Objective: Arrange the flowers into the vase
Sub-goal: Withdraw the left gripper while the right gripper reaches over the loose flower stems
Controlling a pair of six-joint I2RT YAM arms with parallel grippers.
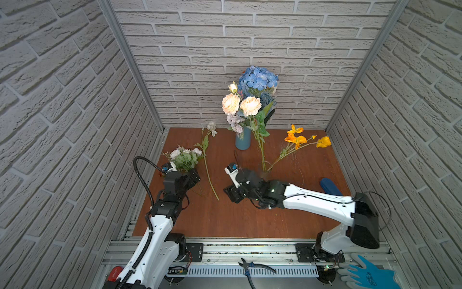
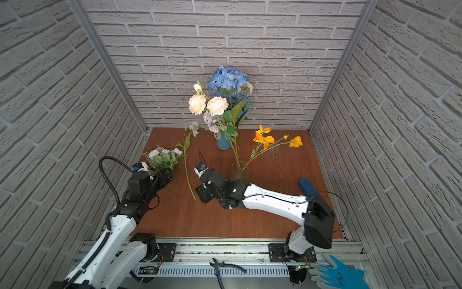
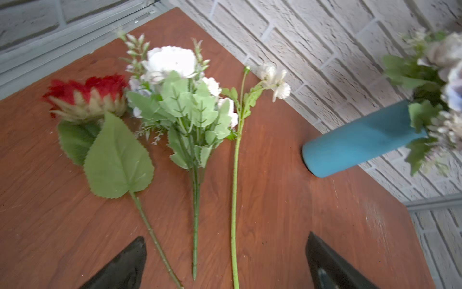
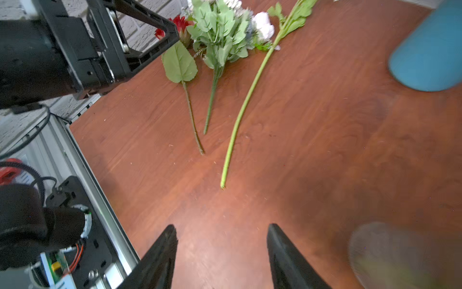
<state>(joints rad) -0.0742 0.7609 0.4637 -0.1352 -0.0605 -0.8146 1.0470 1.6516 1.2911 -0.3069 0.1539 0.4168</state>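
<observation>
A blue vase stands at the back of the table. Above it rise the blue hydrangea, peach blooms and lilac blooms. Orange poppies lean out of a clear glass just in front. On the table lie a white bunch, a single white flower and a red flower. My left gripper hangs open over their three stems. My right gripper is open and holds nothing, near the single stem's end.
A dark blue cylinder lies at the right, behind my right arm. Pliers and a blue glove rest on the metal rail in front. Brick-patterned walls close in the table on three sides.
</observation>
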